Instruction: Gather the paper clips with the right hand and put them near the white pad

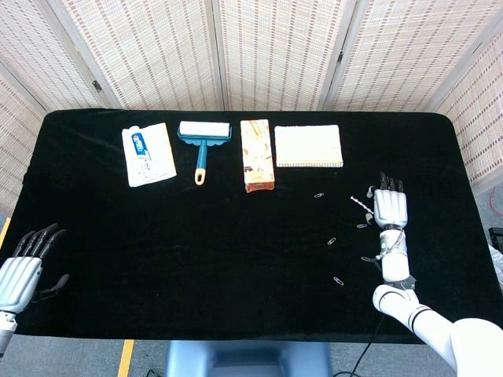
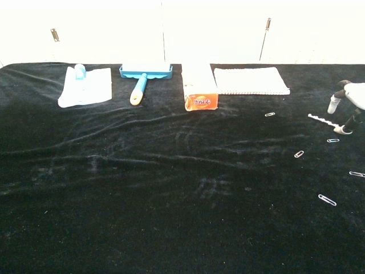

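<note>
Several small paper clips lie scattered on the black cloth at the right: one [image 1: 319, 194] nearest the white pad [image 1: 308, 146], others [image 1: 362, 225], [image 1: 332, 241] lower down. A short white beaded strip [image 1: 361, 202] lies among them. My right hand [image 1: 390, 207] hovers just right of the strip, fingers apart, holding nothing. In the chest view the right hand [image 2: 349, 103] enters at the right edge, fingertips [image 2: 333, 106] above the strip [image 2: 324, 121]; clips [image 2: 270, 114], [image 2: 333, 140], [image 2: 299, 154] lie around it. My left hand [image 1: 20, 271] hovers open at the near left corner.
Along the far side lie a toothpaste pack [image 1: 147, 155], a blue-handled brush [image 1: 203, 140] and an orange box [image 1: 257, 154], left of the pad. The table's right edge [image 1: 470, 181] runs close to the right hand. Woven screens stand behind the table.
</note>
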### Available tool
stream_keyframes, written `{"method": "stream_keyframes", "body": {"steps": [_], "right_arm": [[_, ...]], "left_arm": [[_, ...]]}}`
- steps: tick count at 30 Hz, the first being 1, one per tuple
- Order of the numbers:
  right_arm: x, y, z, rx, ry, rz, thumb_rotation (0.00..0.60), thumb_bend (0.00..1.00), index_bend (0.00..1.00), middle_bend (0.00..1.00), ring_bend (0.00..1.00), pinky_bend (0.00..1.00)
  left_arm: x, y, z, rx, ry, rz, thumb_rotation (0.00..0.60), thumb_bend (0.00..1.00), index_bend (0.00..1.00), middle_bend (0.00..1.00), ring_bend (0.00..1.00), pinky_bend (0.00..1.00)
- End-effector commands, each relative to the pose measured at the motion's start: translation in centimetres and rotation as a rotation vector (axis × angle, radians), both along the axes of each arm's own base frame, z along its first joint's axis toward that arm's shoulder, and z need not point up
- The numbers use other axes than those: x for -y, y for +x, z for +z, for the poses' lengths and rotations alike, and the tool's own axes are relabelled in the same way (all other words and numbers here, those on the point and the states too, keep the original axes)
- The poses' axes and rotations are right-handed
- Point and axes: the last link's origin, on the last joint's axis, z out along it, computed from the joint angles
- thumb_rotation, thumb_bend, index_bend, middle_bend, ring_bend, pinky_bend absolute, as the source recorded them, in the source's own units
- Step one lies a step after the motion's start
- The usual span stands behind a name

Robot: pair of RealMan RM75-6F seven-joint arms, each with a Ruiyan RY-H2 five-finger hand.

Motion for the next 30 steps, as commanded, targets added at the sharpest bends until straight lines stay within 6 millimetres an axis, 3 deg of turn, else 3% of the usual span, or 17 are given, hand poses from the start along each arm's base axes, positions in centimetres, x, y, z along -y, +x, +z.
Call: {"method": "stream_keyframes", "body": {"steps": [1, 22, 30], "right_arm": [[0.2, 0.1, -0.1, 0.000, -0.004, 0.003, 0.600, 0.28, 0.38, 0.00, 0.00, 0.00], [2.2, -0.2, 0.5, -0.070, -0.037, 0.001, 0.600, 0.28, 0.38, 0.00, 0.00, 0.00], [2.0, -0.2, 0.3, -0.066, -0.021, 0.019, 0.600, 0.28, 0.45, 0.00, 0.00, 0.00]], "left_arm": [[0.0, 0.0, 0.0, 0.001, 0.001, 0.000, 0.600, 0.38, 0.00, 0.00, 0.00, 0.00], [0.0, -0.2, 0.2, -0.007, 0.021, 0.010, 0.600, 0.38, 0.00, 0.00, 0.00, 0.00], [0.0, -0.1, 0.1, -0.009, 0.017, 0.007, 0.600, 0.38, 0.00, 0.00, 0.00, 0.00]]}}
